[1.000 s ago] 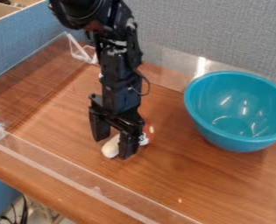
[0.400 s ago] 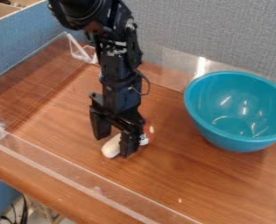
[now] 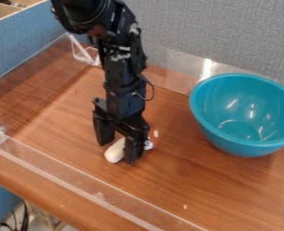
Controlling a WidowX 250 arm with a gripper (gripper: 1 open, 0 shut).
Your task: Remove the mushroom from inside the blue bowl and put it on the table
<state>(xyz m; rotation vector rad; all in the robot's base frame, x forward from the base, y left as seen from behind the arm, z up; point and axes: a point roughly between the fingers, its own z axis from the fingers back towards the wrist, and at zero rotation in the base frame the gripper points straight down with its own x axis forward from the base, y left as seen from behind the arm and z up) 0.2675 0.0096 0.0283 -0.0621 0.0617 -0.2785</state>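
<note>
The mushroom (image 3: pixel 113 154) lies on the table (image 3: pixel 59 108), only its pale stem showing between the black fingers. My gripper (image 3: pixel 117 150) points straight down over it, open, with a finger on either side of the mushroom. The orange-brown cap is mostly hidden behind the fingers. The blue bowl (image 3: pixel 244 115) stands at the right, apart from the gripper, and its inside looks empty.
Low clear acrylic walls (image 3: pixel 59 185) edge the tabletop at the front and left. A blue panel (image 3: pixel 18 45) stands behind the left wall, and a grey backdrop rises at the rear.
</note>
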